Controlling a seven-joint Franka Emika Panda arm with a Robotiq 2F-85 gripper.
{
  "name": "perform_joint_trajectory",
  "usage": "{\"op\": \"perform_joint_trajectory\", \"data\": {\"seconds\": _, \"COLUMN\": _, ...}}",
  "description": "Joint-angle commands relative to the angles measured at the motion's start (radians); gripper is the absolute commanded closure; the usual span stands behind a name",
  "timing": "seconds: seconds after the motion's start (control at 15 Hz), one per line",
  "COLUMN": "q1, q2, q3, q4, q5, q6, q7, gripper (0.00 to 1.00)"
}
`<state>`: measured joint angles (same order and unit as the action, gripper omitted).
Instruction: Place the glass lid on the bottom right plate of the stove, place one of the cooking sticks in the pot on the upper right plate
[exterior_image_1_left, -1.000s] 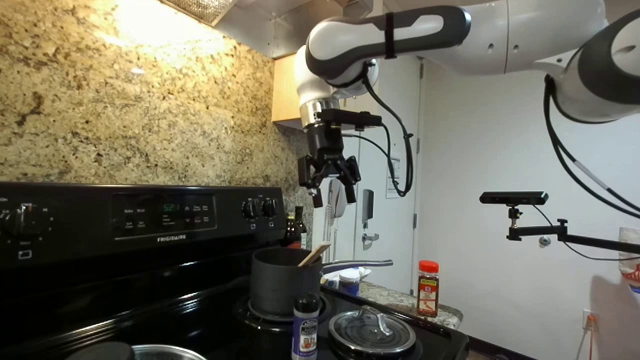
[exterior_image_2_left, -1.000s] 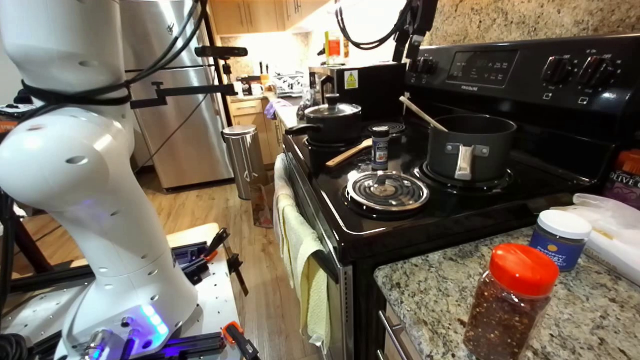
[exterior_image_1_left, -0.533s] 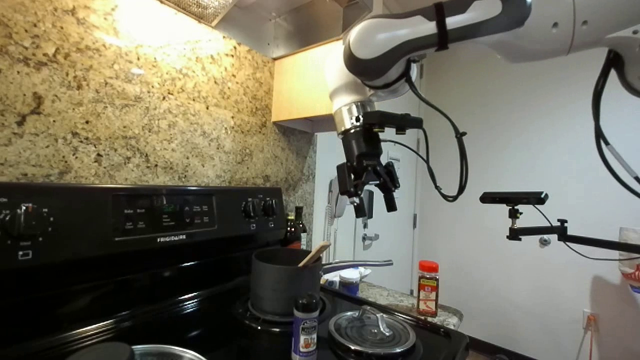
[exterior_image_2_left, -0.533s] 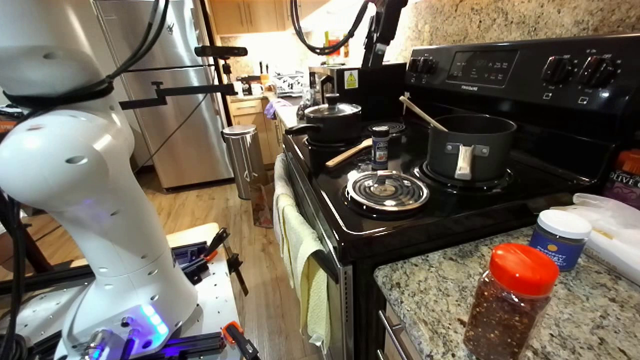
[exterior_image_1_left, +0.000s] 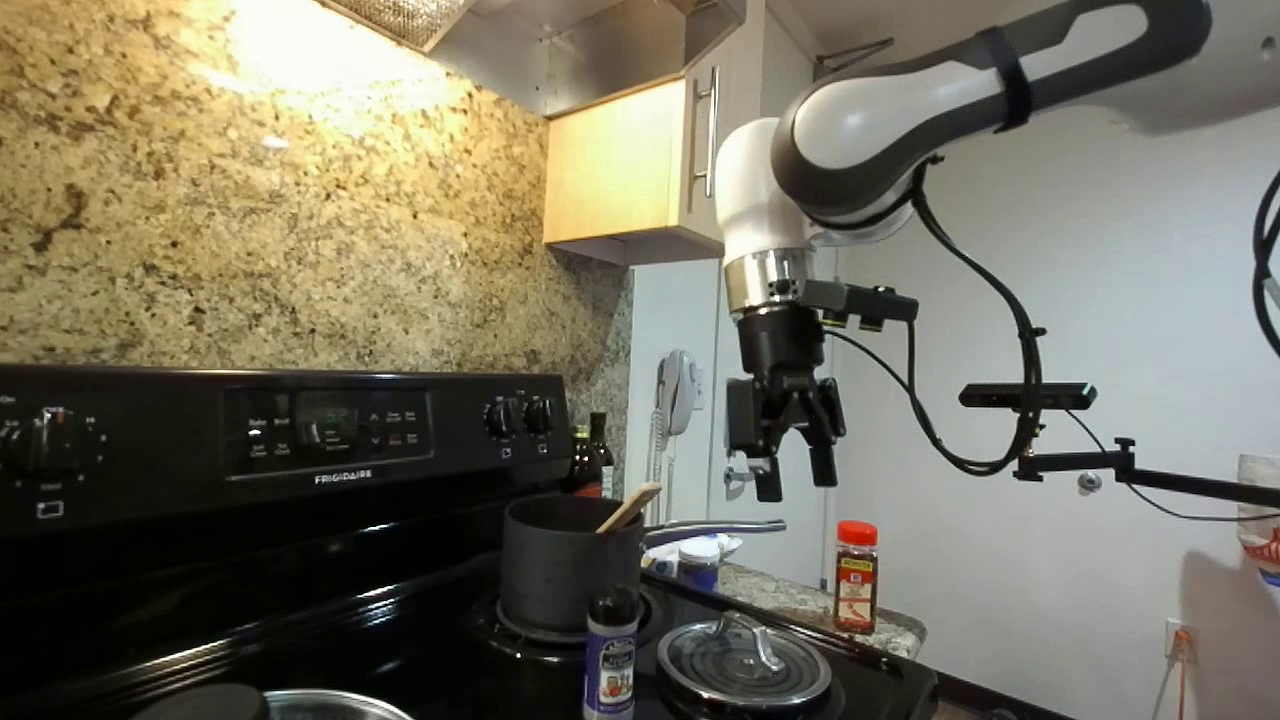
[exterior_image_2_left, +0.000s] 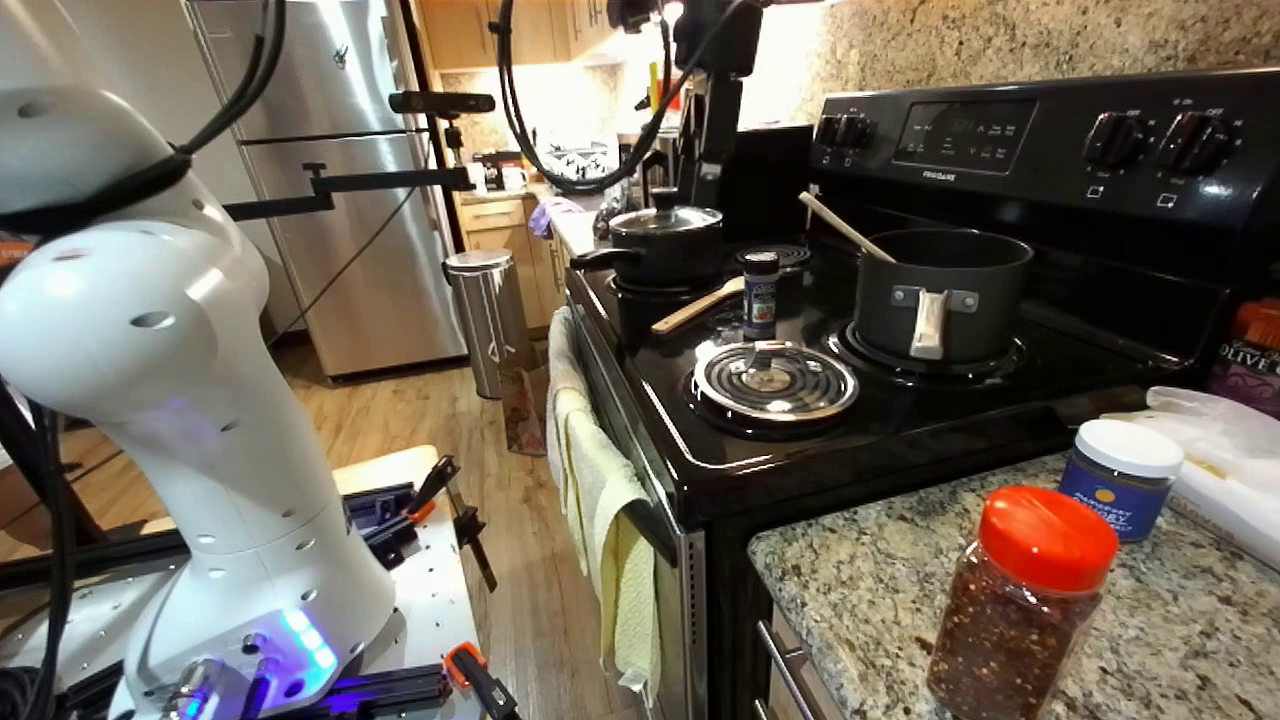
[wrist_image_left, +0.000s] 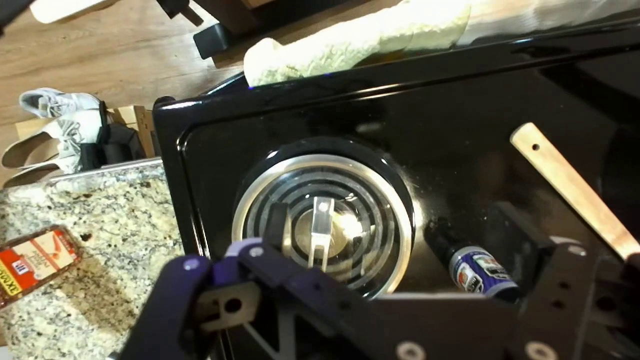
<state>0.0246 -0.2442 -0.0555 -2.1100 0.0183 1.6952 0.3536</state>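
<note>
The glass lid (exterior_image_1_left: 745, 672) with a metal rim and clear handle lies flat on the front burner nearest the counter; it also shows in an exterior view (exterior_image_2_left: 776, 382) and the wrist view (wrist_image_left: 322, 215). A dark pot (exterior_image_1_left: 570, 570) stands on the burner behind it, also in an exterior view (exterior_image_2_left: 945, 310). One wooden cooking stick (exterior_image_2_left: 845, 228) leans in that pot, its handle over the rim. Another wooden stick (exterior_image_2_left: 698, 306) lies on the stovetop, also in the wrist view (wrist_image_left: 575, 192). My gripper (exterior_image_1_left: 796, 482) is open and empty, above the lid and spice bottle in the wrist view (wrist_image_left: 400, 227).
A spice bottle (exterior_image_2_left: 760, 295) stands beside the lid. A lidded pot (exterior_image_2_left: 665, 245) sits on the far front burner. A red-capped jar (exterior_image_2_left: 1025, 600) and a blue jar (exterior_image_2_left: 1120, 480) stand on the counter (exterior_image_2_left: 850, 580). The pot's handle (exterior_image_1_left: 715, 530) sticks out over the stove's side.
My arm has moved away from the stove's back panel and downward, bringing the gripper lower. The gripper has stayed open. The lid, pots and sticks have not moved.
</note>
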Motion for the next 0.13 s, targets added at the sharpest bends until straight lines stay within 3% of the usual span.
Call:
{"op": "perform_joint_trajectory", "data": {"seconds": 0.0, "q1": -0.029, "q2": -0.015, "q3": 0.027, "q4": -0.024, "q5": 0.006, "q6": 0.003, "q7": -0.006, "gripper": 0.00}}
{"op": "perform_joint_trajectory", "data": {"seconds": 0.07, "q1": -0.031, "q2": -0.027, "q3": 0.028, "q4": -0.043, "q5": 0.006, "q6": 0.005, "q7": -0.006, "gripper": 0.00}}
